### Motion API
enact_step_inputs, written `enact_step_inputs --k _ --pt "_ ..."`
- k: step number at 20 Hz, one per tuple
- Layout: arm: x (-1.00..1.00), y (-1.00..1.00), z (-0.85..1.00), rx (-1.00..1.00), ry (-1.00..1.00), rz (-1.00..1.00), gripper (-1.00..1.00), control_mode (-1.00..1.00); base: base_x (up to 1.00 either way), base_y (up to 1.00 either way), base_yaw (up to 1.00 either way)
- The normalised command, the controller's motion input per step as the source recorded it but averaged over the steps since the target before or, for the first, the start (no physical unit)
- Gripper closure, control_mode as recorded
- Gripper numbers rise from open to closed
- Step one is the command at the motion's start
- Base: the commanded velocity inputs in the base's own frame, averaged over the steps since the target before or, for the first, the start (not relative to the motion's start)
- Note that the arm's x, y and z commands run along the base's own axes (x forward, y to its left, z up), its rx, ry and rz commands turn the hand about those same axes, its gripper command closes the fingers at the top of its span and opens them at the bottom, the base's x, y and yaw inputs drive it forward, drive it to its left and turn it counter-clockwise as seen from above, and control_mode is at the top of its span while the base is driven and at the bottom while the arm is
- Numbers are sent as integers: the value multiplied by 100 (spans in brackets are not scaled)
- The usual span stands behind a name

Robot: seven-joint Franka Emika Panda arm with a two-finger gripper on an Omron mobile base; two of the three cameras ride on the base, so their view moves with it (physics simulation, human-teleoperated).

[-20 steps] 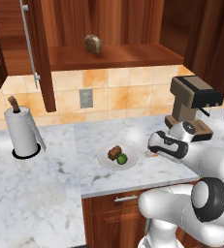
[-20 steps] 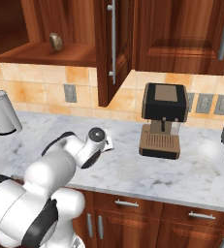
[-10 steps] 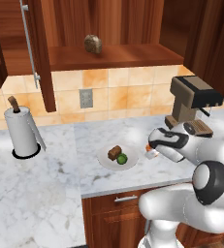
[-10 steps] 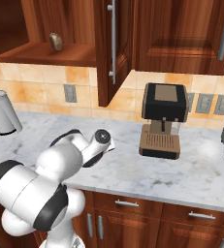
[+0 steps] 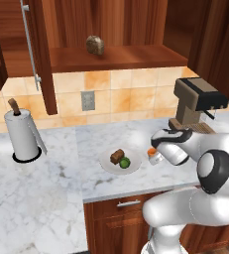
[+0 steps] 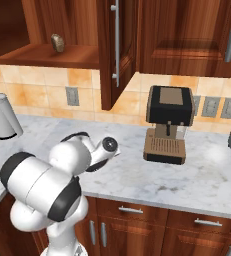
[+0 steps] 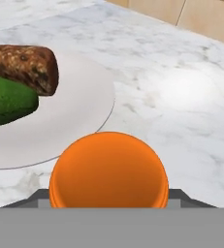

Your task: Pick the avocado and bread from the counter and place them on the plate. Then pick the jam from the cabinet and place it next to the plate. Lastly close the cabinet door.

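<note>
**Jam down beside plate; door left**

Since the earlier frames the arm's elbow and forearm are raised higher; avocado and bread are seen on the plate; jam is held low just beside the plate's right rim, gripper pinching it; release is judged pending; cabinet door is left ajar, closing not yet done.

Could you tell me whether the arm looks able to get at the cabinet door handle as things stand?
Probably yes, though not right away. The gripper sits low by the plate with the jam between its fingers. The cabinet door stands open, its handle unobstructed above the counter.
</note>
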Motion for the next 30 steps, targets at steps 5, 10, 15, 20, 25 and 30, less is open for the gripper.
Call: enact_step_inputs --k 5,10,15,20,25,30 --pt "12 0 -17 0 -4 9 100 -100 0 0 0" --pt "12 0 -13 0 -5 10 100 -100 0 0 0" --pt "16 0 -12 0 -4 10 100 -100 0 0 0" --pt "13 0 -19 0 -3 10 100 -100 0 0 0" --pt "7 0 -25 0 -1 10 100 -100 0 0 0" --pt "0 0 -29 -2 0 9 -100 -100 0 0 0"
